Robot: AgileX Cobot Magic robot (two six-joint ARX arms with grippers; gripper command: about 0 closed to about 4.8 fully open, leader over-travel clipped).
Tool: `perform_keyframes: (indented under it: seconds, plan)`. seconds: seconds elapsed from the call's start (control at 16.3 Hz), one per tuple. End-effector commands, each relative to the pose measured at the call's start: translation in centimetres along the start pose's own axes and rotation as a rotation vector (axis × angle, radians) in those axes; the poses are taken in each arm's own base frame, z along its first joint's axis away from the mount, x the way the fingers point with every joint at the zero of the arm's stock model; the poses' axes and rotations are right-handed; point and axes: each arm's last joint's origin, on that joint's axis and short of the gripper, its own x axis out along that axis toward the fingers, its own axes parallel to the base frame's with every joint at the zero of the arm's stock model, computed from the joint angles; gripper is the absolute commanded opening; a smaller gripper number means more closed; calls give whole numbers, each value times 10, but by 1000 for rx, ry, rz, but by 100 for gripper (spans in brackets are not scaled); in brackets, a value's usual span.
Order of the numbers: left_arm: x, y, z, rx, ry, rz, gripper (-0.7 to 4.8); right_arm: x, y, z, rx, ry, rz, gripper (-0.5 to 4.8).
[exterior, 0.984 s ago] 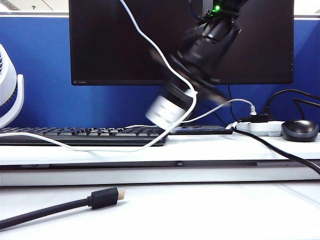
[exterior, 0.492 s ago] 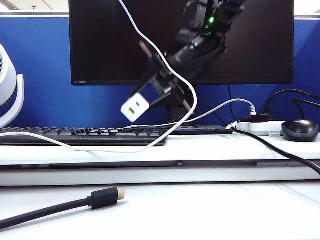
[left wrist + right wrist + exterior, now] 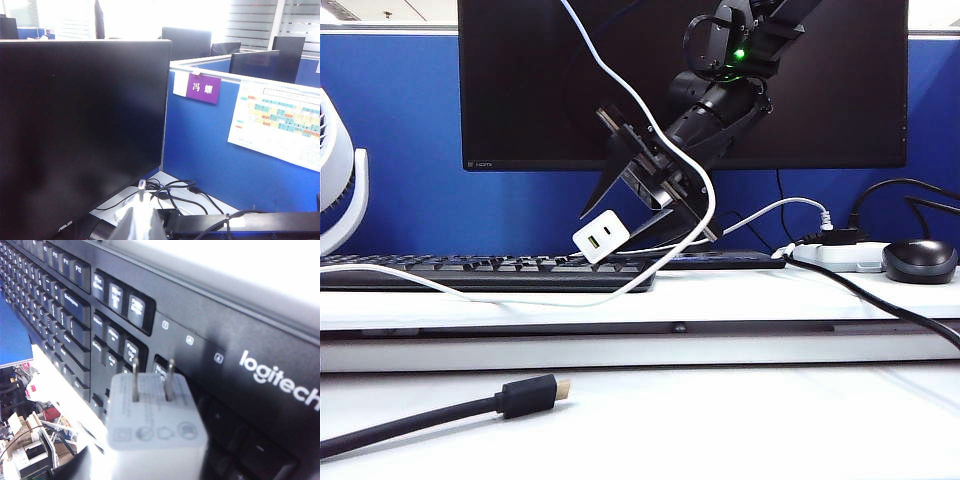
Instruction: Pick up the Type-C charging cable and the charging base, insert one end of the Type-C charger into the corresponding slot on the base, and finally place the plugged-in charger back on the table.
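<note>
From the front, right gripper [image 3: 620, 215] above keyboard [image 3: 490, 268], left gripper unseen.

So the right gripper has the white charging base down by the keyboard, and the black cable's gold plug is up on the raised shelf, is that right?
Not quite. The black cable's gold plug lies on the lower table surface, below the shelf, as the exterior view shows. The right gripper does have the charging base down by the keyboard.

The black keyboard [image 3: 210, 355] carried the brand "logitech" in white. The monitor [image 3: 80, 135] showed "ASUS" at its lower bezel. A purple sign [image 3: 203, 88] bore Chinese characters.
</note>
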Motion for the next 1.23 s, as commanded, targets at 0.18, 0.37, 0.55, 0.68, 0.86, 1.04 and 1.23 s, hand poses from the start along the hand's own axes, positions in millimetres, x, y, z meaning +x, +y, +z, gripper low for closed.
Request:
perform_keyframes:
  seconds: [0.18,0.37,0.55,0.68,0.86,1.04,1.23]
  plan:
    - [-2,1,3,7,-17,3,-5,-7,8,-1,-22,-15,12,307]
    - [-2,1,2,6,-12,3,-5,-14,6,-2,-15,-39,-48,307]
    - [-2,1,2,6,-12,3,-5,-21,-3,-2,28,-39,-102,306]
    - [-2,1,2,7,-12,3,-5,-28,-5,-3,38,-58,-141,307]
    - [-2,1,2,9,-12,3,-5,-44,13,-8,26,-153,-241,307]
    - [-2,1,2,9,-12,2,-5,-35,39,-19,-15,-172,-274,311]
    - [-2,1,2,9,-12,3,-5,-20,62,-27,-85,-218,-380,312]
